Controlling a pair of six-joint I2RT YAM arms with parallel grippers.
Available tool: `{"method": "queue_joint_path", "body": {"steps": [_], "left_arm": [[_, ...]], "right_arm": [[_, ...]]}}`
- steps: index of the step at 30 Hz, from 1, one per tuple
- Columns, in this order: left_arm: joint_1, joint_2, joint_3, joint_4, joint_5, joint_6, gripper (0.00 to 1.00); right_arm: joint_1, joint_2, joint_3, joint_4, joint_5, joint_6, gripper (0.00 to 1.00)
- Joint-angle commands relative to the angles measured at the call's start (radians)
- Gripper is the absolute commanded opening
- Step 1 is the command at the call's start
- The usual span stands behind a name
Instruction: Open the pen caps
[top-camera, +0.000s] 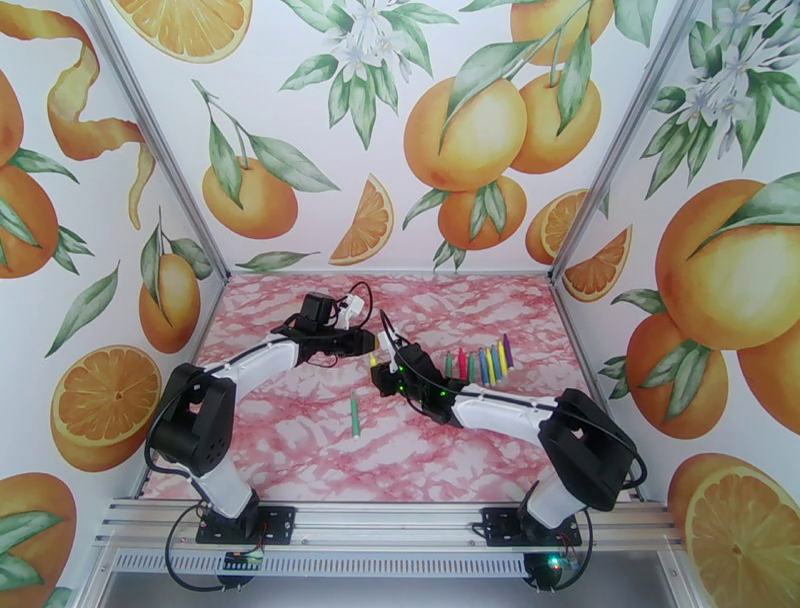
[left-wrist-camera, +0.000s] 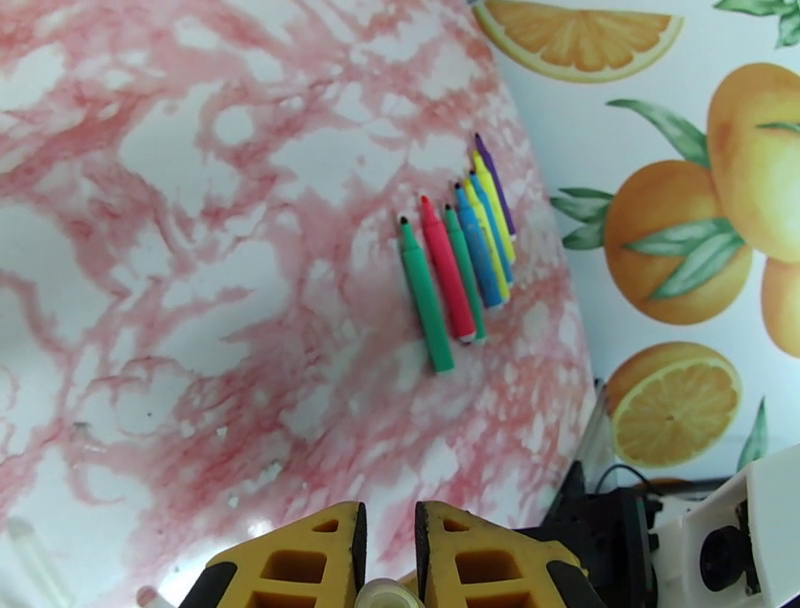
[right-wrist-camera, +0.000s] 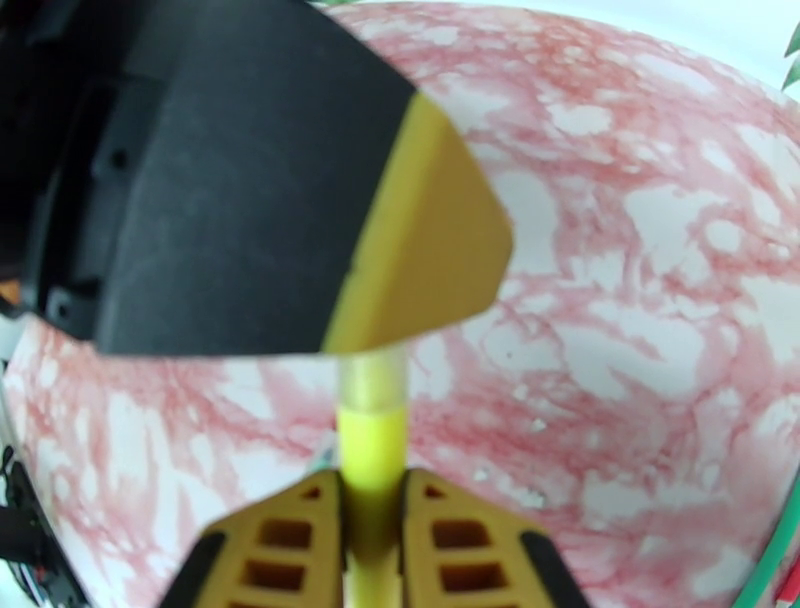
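A yellow pen (right-wrist-camera: 372, 450) stands between my two grippers above the middle of the table. My right gripper (right-wrist-camera: 372, 495) is shut on its barrel. The pen's pale cap (right-wrist-camera: 372, 382) runs up under a finger (right-wrist-camera: 420, 230) of my left gripper. In the left wrist view my left gripper (left-wrist-camera: 388, 525) is shut, with the cap's pale end (left-wrist-camera: 385, 597) between its fingers. From above, the left gripper (top-camera: 368, 347) and the right gripper (top-camera: 384, 376) meet tip to tip at the yellow pen (top-camera: 373, 358).
Several pens (left-wrist-camera: 455, 270) in green, red, blue, yellow and purple lie side by side near the table's right edge (top-camera: 480, 365). One green pen (top-camera: 354, 415) lies alone on the pink marbled table (top-camera: 300, 450), in front of the grippers. Printed walls close in three sides.
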Motion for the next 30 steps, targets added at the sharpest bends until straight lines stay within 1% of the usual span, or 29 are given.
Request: {"method": "queue_joint_path", "body": {"steps": [1,4,8,11,14,17,20,24,30], "left_arm": [[-0.010,0.009,0.029,-0.010,0.030,0.016,0.17],[-0.010,0.007,0.026,-0.012,0.026,0.016,0.12],[-0.010,0.004,0.024,-0.012,0.010,0.017,0.08],[-0.010,-0.001,0.027,-0.012,0.003,0.017,0.07],[-0.011,-0.004,0.031,-0.011,-0.006,0.016,0.07],[-0.010,-0.004,0.031,-0.006,-0.007,0.010,0.05],[-0.010,-0.006,0.032,0.002,-0.004,0.002,0.00],[-0.009,-0.014,0.027,0.011,-0.002,-0.008,0.00],[-0.007,-0.031,0.019,0.022,-0.005,-0.017,0.00]], "right_arm": [[-0.008,-0.032,0.015,0.023,0.024,-0.017,0.17],[-0.007,-0.033,0.015,0.020,0.022,-0.017,0.19],[-0.010,-0.035,0.009,0.010,0.016,-0.013,0.28],[-0.011,-0.042,-0.012,0.015,-0.004,-0.015,0.37],[-0.012,-0.040,-0.024,0.006,-0.047,-0.025,0.41],[-0.013,-0.023,-0.022,-0.006,-0.086,-0.032,0.42],[-0.013,-0.008,-0.022,-0.004,-0.104,-0.031,0.42],[-0.013,0.015,-0.011,0.004,-0.126,-0.032,0.41],[-0.013,0.053,0.018,-0.004,-0.149,-0.033,0.32]]}}
